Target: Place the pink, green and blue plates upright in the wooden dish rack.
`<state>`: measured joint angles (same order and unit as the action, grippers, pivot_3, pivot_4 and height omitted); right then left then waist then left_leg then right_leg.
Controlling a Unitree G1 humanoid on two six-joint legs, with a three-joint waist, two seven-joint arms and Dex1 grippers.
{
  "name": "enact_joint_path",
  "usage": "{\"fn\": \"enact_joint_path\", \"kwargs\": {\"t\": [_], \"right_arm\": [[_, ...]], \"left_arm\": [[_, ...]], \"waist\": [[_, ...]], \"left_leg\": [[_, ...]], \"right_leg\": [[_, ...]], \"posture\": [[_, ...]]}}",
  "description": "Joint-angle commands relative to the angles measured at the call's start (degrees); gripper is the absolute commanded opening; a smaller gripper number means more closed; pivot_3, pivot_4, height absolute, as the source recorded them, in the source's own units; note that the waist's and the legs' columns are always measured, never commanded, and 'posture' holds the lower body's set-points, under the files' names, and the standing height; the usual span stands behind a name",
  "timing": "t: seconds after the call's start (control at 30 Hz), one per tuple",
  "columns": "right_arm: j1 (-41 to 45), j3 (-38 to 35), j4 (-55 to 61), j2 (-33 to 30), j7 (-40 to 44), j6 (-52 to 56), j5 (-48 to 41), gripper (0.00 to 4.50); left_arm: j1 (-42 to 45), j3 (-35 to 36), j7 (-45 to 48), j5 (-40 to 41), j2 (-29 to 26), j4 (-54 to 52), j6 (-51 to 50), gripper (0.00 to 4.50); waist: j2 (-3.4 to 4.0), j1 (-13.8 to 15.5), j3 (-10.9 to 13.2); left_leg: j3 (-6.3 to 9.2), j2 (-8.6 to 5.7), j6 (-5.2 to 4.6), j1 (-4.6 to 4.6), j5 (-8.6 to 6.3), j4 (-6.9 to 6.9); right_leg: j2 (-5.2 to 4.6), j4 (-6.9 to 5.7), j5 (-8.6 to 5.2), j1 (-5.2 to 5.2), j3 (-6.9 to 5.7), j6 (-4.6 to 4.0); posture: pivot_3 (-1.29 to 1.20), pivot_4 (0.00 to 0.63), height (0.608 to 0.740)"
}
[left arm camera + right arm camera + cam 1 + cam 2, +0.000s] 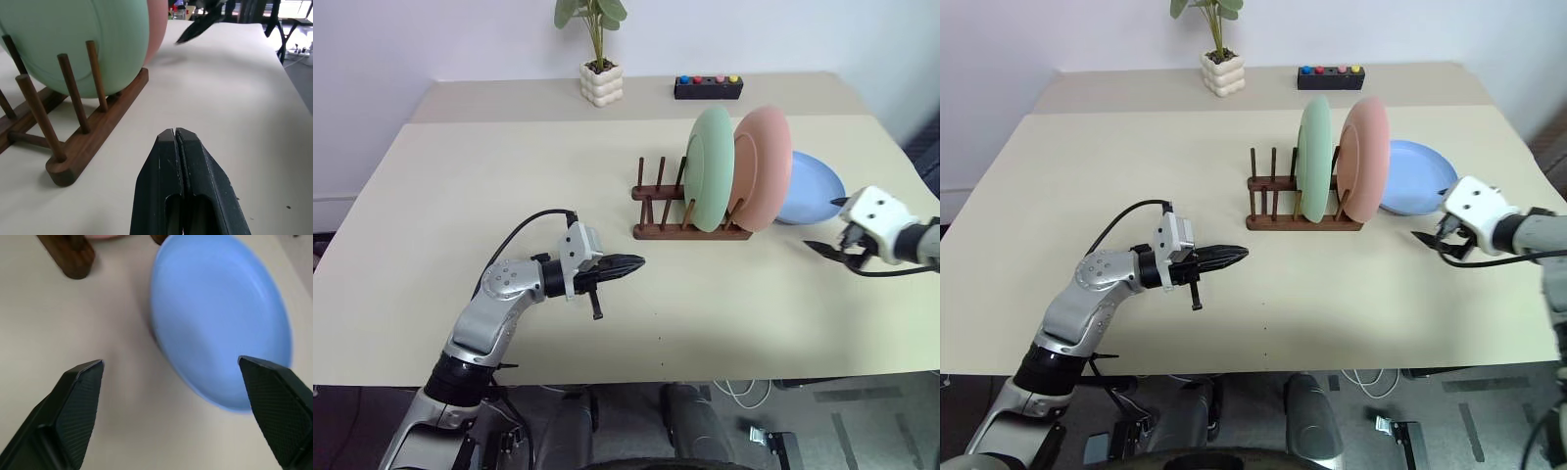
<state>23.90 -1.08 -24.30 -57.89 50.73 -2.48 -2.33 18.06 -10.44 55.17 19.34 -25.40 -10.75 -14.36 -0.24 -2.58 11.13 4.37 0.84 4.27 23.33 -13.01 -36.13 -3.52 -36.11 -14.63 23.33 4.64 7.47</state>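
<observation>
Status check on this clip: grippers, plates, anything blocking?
Left gripper shut, empty. Right gripper open, aimed at blue plate flat on table. Green plate, pink plate upright in rack. Nothing blocking.

Your two head views look forward and down over the wide beige table (509,196), sharing nearly everything. Your left wrist view sits low and close by the dark wooden pegged rack (93,142); your right wrist view looks down, near the round light-blue plate (220,318).

Lab-like test room: bare beige table (509,196), floor cables (734,392).
</observation>
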Motion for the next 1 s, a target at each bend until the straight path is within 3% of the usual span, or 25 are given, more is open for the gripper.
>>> {"fn": "enact_joint_path", "kwargs": {"t": [0.03,0.2,0.23,0.33,0.53,0.77,0.87,1.0], "right_arm": [[5.1,2.6,-6.9,2.4,-3.1,-7.6,5.2,4.47],[11.2,6.9,-19.5,5.8,-5.7,-13.3,10.7,4.47],[12.1,7.2,-21.4,6.2,-6.2,-14.4,11.3,4.24],[13.4,7.4,-24.4,6.7,-7.2,-16.7,12.1,3.22],[13.0,5.9,-25.3,6.7,-8.6,-18.6,11.7,0.06],[10.5,3.1,-20.2,4.6,-14.5,-17.5,12.3,0.06],[10.8,-0.8,-16.0,2.0,-23.8,-16.1,14.1,0.06],[11.1,-5.6,-7.8,-1.1,-30.2,-13.9,14.7,0.06]], "left_arm": [[-0.4,0.3,-0.1,0.5,-0.5,-2.7,0.0,0.00],[-0.9,0.5,-1.1,0.5,-0.4,-3.3,-0.4,0.00],[-1.0,0.5,-1.2,0.5,-0.4,-3.4,-0.3,0.00],[-1.2,0.6,-1.5,0.3,-0.6,-3.5,-0.3,0.00],[-1.3,0.4,-1.5,0.3,-0.6,-3.1,0.1,0.00],[-0.7,0.1,-1.1,0.3,-0.3,-2.4,0.2,0.00],[-0.6,0.2,-0.8,0.4,-0.4,-2.2,0.3,0.00],[-0.4,0.1,-0.5,0.3,-0.2,-1.9,0.3,0.00]], "waist": [[0.00,0.1,0.0],[-0.03,0.1,0.0],[-0.05,0.1,0.0],[-0.05,0.1,0.0],[-0.04,0.1,0.0],[-0.03,0.1,0.0],[0.04,0.1,0.0],[0.10,0.1,0.0]], "left_leg": [[0.00,0.00,0.00,0.01,0.00,-0.01],[0.01,-0.02,0.00,0.01,0.00,-0.02],[0.01,-0.02,0.00,-0.01,0.00,-0.03],[0.02,-0.02,0.00,-0.05,0.00,-0.04],[0.03,-0.02,0.00,-0.05,0.00,-0.03],[0.03,-0.02,0.00,-0.05,0.00,-0.03],[0.03,-0.03,0.00,-0.04,0.00,-0.03],[0.03,-0.04,0.00,-0.03,0.00,-0.01]], "right_leg": [[0.00,0.00,0.00,0.00,0.00,0.01],[-0.02,0.01,0.01,-0.04,0.00,0.01],[-0.02,0.01,0.01,-0.07,0.00,0.00],[-0.02,0.01,0.00,-0.13,0.00,-0.01],[-0.02,0.00,0.01,-0.13,0.00,0.00],[-0.02,-0.02,0.02,-0.12,0.00,0.02],[-0.02,-0.02,0.02,-0.11,0.01,0.02],[-0.02,-0.05,0.02,-0.06,0.01,0.01]], "posture": [[0.00,0.150,0.730],[0.00,0.150,0.730],[0.00,0.150,0.730],[0.00,0.150,0.730],[0.00,0.150,0.730],[0.00,0.150,0.730],[0.00,0.150,0.730],[0.00,0.150,0.730]]}}
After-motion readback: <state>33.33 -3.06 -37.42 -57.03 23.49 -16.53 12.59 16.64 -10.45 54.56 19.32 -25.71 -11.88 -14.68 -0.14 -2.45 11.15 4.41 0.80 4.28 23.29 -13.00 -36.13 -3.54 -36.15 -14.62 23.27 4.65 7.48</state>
